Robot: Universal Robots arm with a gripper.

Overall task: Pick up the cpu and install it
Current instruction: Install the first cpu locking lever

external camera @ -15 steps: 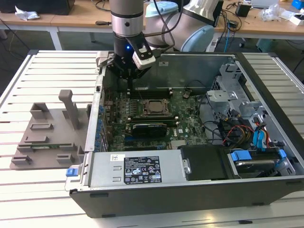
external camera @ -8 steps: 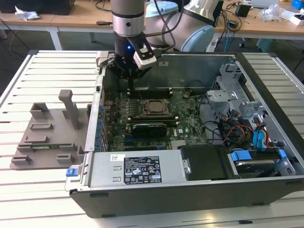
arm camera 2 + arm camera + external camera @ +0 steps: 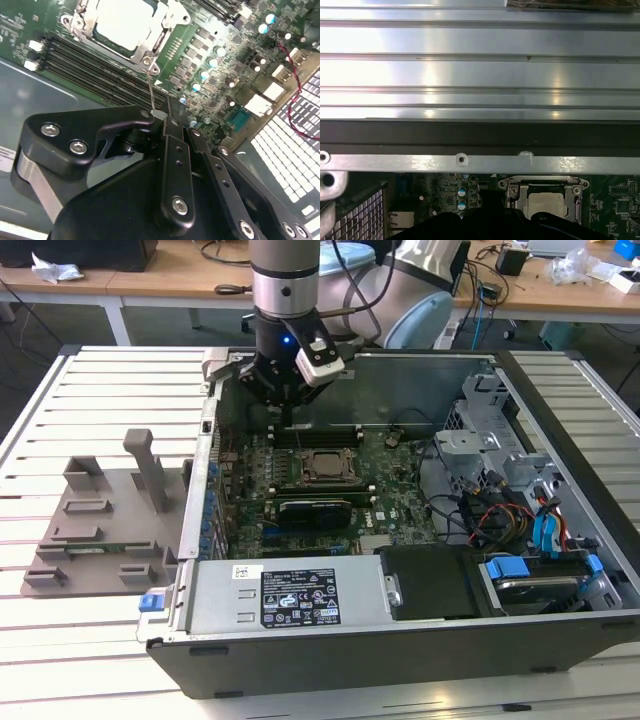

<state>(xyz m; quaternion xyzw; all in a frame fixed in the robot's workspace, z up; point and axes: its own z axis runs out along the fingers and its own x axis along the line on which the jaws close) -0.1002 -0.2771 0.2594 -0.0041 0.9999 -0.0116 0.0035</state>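
Note:
The cpu [image 3: 125, 25] lies flat in the motherboard socket [image 3: 322, 465] inside the open computer case [image 3: 300, 640], its silvery top framed by the metal socket plate. The first wrist view shows the cpu [image 3: 546, 204] just past the case's rear wall. My gripper [image 3: 286, 408] hangs above the board behind the socket, near the back of the case, apart from the chip. In the second wrist view the gripper [image 3: 167, 107] has its fingers [image 3: 175, 150] drawn together, shut. A thin wire socket lever [image 3: 150, 85] rises from the socket corner to the fingertips; whether they pinch it I cannot tell.
A grey plastic tray with upright pegs [image 3: 100, 525] lies outside the case on the exterior view's left. A long black card [image 3: 315, 508] stands in front of the socket. Memory slots [image 3: 95, 65] flank the socket. Drive cage and cables [image 3: 510, 510] crowd the right side.

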